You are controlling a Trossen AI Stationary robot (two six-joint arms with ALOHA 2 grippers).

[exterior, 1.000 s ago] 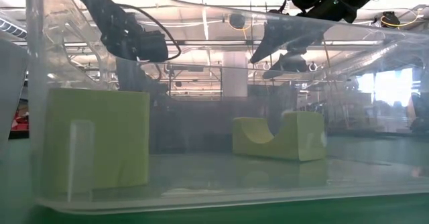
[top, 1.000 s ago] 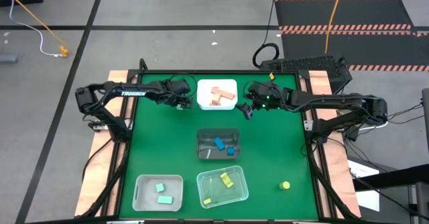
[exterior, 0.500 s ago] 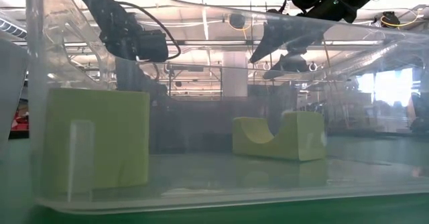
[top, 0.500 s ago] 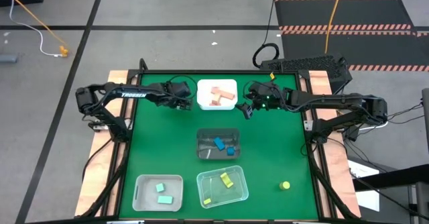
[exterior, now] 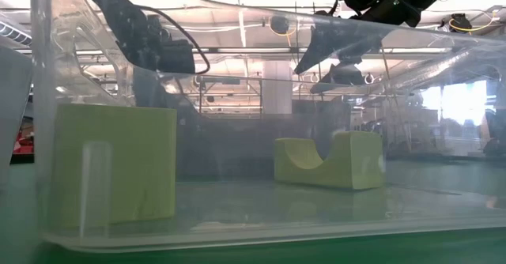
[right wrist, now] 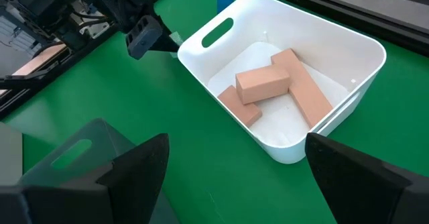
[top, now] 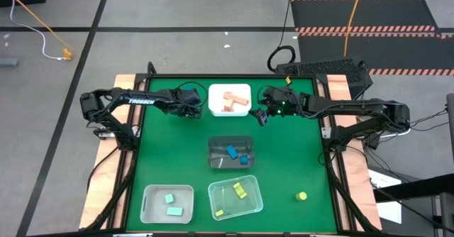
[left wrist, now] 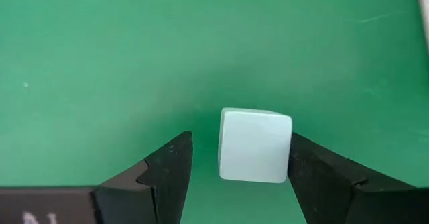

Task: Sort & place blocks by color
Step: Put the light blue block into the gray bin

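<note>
Left wrist view: our left gripper (left wrist: 234, 158) is spread around the mint cube (left wrist: 255, 146), which sits on the green mat (left wrist: 134, 49) hugging our 3 o'clock finger. No long axis here. The right gripper (right wrist: 234, 177) waits wide open by the white bin (right wrist: 288, 76).

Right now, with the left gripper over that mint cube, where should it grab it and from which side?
Grip the mint cube across its two flat side faces, coming straight down from above. It sits flat on the green mat, already between the left gripper's open fingers; one finger looks almost against it and the other stands off, so centring first would likely keep it from being nudged aside.
</note>
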